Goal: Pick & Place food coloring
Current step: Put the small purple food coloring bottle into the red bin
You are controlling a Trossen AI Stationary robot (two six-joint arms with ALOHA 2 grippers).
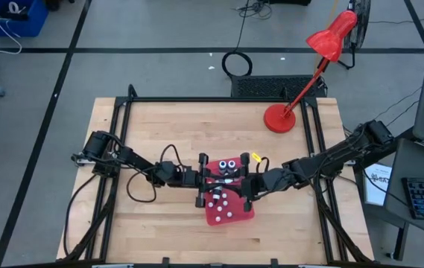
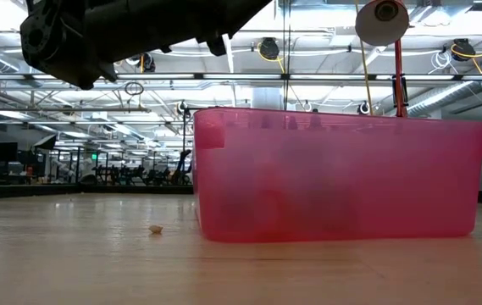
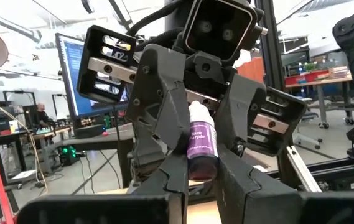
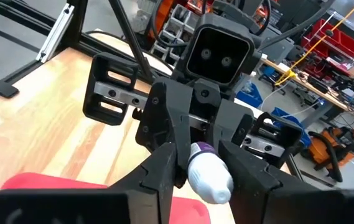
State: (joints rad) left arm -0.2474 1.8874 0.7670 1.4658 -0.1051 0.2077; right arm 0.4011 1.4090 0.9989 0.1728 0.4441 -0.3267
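Left wrist view shows your left gripper (image 3: 201, 180) and right gripper (image 3: 203, 134) both clamped on one purple bottle (image 3: 200, 144) above the red tray (image 1: 230, 212); next, one must release.

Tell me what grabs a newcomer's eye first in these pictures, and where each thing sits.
At the middle of the wooden table, the left gripper and the right gripper meet nose to nose, both clamped on one small white bottle with a purple label above the translucent red plastic bin, where white-capped bottles lie. A red desk lamp stands at the table's far right corner.
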